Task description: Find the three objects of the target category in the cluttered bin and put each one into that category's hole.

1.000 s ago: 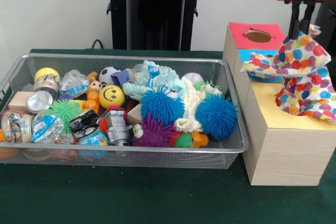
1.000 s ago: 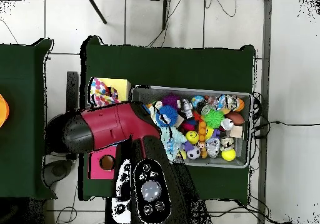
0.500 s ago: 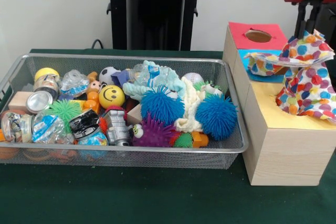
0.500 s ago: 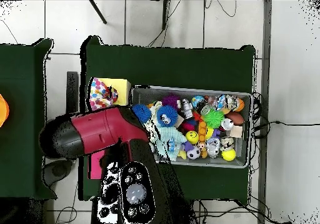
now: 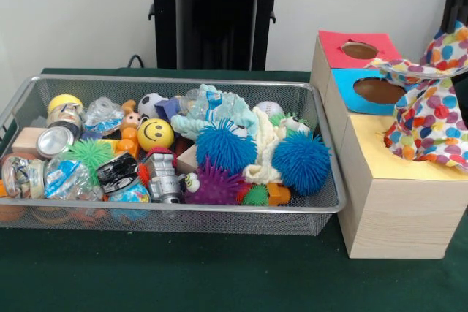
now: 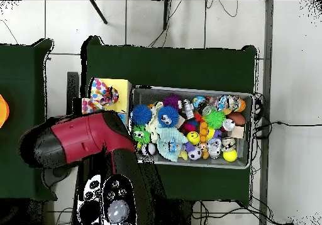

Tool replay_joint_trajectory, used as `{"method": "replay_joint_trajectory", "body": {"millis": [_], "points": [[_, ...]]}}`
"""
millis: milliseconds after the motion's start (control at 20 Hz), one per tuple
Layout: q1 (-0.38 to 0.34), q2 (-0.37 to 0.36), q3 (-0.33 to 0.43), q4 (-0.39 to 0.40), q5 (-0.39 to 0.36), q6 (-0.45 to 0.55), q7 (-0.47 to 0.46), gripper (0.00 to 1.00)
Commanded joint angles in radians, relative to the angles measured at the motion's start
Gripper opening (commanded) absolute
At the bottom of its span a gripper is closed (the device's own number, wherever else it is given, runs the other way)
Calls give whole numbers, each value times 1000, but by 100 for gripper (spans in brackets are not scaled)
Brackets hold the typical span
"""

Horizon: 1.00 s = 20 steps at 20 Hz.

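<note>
A polka-dot cloth [image 5: 428, 111] stands on the yellow end [image 5: 365, 147] of the wooden sorting box [image 5: 395, 217], its lower part bunched in the yellow hole. Its upper flap is held up toward the top right. My gripper [image 5: 456, 20] shows only as a black piece at that corner, right above the flap, and appears shut on it. The red section's hole [image 5: 360, 50] and the blue section's hole [image 5: 379, 90] lie uncovered. In the overhead view the cloth [image 6: 100, 92] lies on the yellow top [image 6: 119, 84], and my red arm [image 6: 75, 137] hides the gripper.
The wire mesh bin [image 5: 175, 80] left of the box holds two blue spiky balls [image 5: 225, 145], a smiley ball [image 5: 155, 134], a light blue cloth [image 5: 219, 104], a cream cloth [image 5: 263, 151], crushed cans [image 5: 55, 140] and several small toys. The bin [image 6: 192, 89] touches the box.
The gripper has moved up and to the right in the front view, taking the cloth's flap with it. The flap has come off the blue hole, which now shows fully.
</note>
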Motion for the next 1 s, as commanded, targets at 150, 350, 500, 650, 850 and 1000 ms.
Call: {"method": "replay_joint_trajectory", "body": {"millis": [150,350,500,650,850,1000], "points": [[-25,105,-34,-11,2,58,110,0],[-46,164,-41,-38,-27,2,84,0],[-61,198,-39,-61,-37,-13,61,0],[-62,223,-44,-76,-44,-29,63,0],[-66,266,-49,-102,-57,-63,61,0],[-48,278,-70,-122,-60,-57,79,0]]}}
